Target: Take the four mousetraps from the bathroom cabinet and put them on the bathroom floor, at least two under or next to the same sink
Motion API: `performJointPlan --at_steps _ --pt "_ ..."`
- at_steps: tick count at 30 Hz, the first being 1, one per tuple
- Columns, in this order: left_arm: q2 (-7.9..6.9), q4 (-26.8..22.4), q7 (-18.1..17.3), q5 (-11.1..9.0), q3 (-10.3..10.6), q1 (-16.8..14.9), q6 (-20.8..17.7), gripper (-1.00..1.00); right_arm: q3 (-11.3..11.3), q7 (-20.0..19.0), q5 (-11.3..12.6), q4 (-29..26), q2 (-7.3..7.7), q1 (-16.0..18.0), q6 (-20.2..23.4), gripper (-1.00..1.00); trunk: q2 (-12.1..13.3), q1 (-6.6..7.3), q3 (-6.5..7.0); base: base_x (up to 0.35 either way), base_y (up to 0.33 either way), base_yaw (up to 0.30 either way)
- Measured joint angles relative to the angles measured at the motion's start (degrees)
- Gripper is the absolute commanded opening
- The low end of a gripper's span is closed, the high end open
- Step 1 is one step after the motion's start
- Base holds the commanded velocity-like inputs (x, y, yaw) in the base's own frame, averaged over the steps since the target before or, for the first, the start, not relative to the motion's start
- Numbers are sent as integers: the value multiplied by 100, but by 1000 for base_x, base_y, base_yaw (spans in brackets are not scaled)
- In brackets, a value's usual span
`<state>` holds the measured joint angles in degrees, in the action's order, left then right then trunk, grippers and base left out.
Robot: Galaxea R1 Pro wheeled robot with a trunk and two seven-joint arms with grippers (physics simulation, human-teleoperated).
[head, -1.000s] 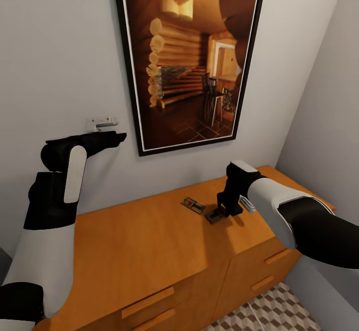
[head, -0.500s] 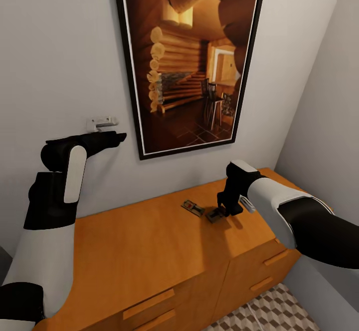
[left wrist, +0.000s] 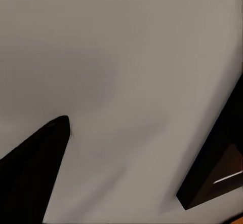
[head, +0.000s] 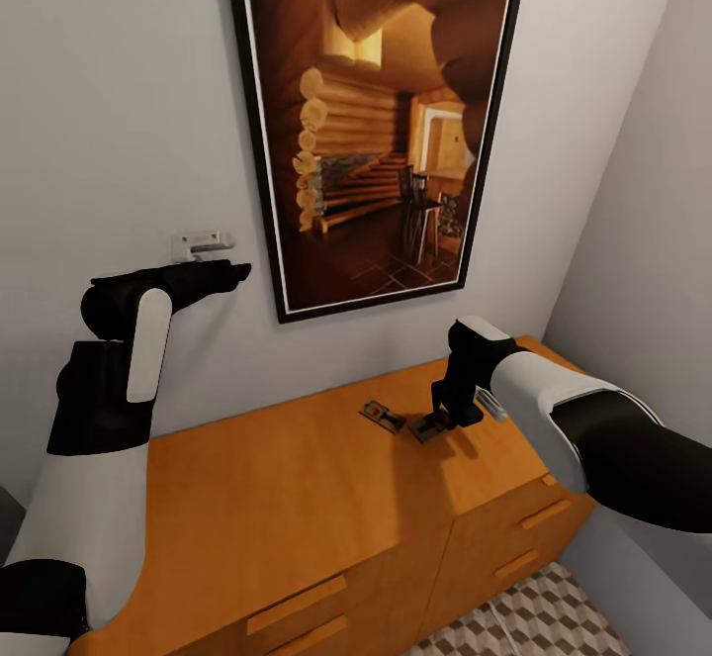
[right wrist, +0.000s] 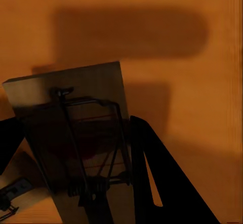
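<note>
Right wrist view: right hand (right wrist: 76, 148) clamped on a trap (right wrist: 76, 133). Head view: second trap (head: 382, 416) beside it, near cabinet's (head: 297, 498) back edge. Left hand (head: 232, 270) at wall, grip unclear.

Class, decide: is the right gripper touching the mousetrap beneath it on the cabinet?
Touching. In the right wrist view, the right gripper has its dark fingers pressed against both sides of the mousetrap, above the cabinet.
</note>
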<state>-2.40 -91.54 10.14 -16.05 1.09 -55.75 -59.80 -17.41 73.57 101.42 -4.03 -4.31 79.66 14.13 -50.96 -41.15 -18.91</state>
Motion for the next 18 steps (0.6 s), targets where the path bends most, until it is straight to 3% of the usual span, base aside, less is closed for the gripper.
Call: performJointPlan --at_steps 18 --pt "1 0 0 -25 6 1 0 100 -35 136 0 -429 -25 0 427 -100 723 396 324 0 0 0"
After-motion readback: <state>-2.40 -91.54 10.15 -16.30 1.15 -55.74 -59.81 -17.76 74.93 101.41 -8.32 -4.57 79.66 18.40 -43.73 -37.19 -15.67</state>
